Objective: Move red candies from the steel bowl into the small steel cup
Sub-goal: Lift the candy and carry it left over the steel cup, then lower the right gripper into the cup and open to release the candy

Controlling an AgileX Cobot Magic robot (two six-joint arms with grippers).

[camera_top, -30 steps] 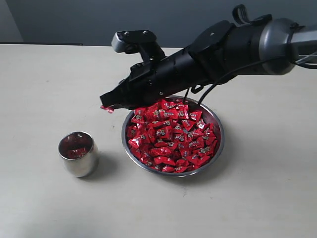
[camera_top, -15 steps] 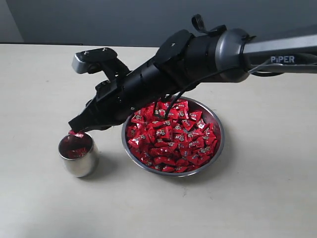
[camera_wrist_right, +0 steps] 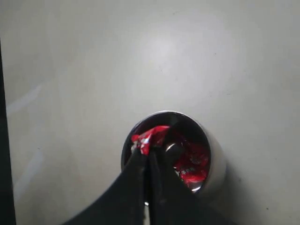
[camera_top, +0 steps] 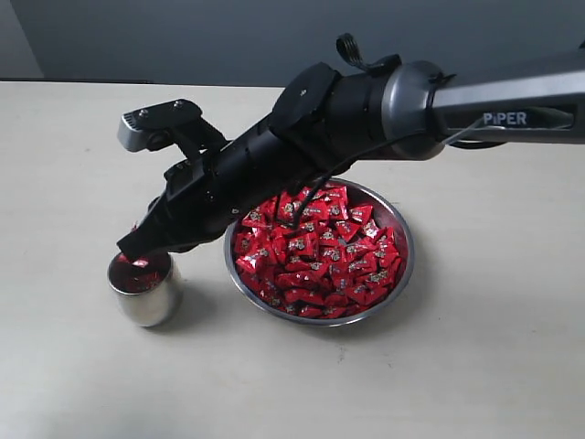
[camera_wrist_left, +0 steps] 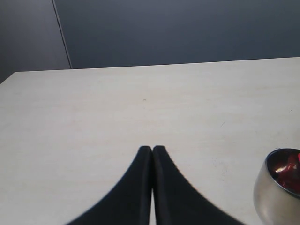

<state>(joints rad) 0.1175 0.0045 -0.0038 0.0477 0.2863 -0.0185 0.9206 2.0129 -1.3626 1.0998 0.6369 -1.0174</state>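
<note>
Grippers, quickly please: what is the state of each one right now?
Left gripper: closed, holding nothing.
Right gripper: closed on a red candy, above the small steel cup.

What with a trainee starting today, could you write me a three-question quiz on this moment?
1. True or false: the right gripper is shut on a red candy just over the mouth of the small steel cup.
2. Where do most of the red candies lie? A: in the steel bowl. B: in the small steel cup. C: split evenly between the two.
3. Fill in the missing word: the left gripper holds nothing, and its jaws are ___.

Key: 1 true; 2 A; 3 shut.
</note>
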